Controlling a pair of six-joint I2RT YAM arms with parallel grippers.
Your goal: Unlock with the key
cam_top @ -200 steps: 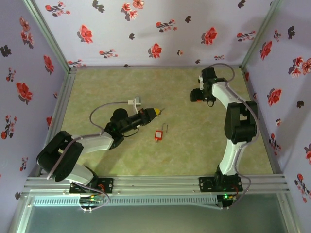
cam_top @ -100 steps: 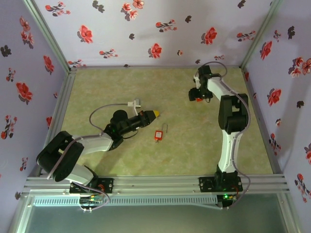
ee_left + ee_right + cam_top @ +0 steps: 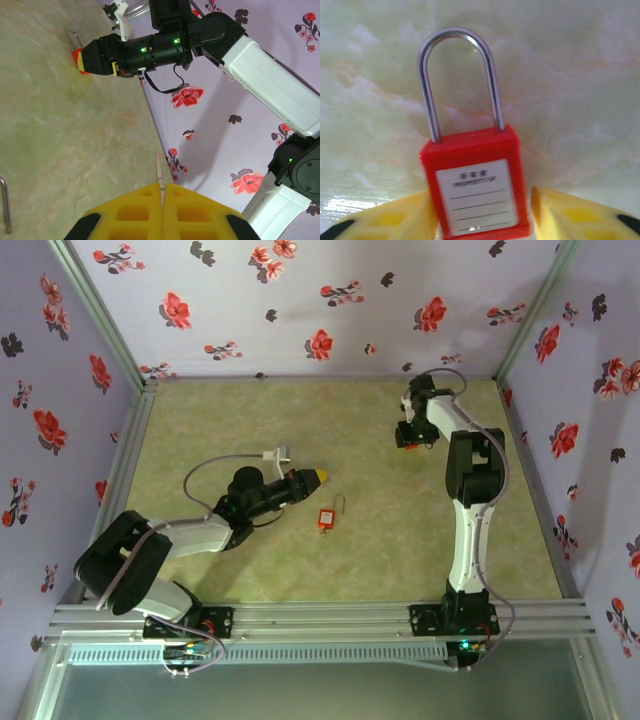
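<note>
Right arm's elbow has swung inward since a second ago, wrist moving down; left arm unchanged. Red padlock [image 3: 475,185] sits at the far right of the table [image 3: 220,420], shackle seated and pointing away from the right gripper [image 3: 480,200]. The yellow jaws flank its body at a narrowing gap, a sliver showing on one side, not clamped. Key [image 3: 158,170]: thin blade pinched in the closed left gripper [image 3: 162,187], well apart from that lock. Second padlock [image 3: 326,518] lies near centre, untouched. Judged early: lock not secured; insertion and turn both remain.
</note>
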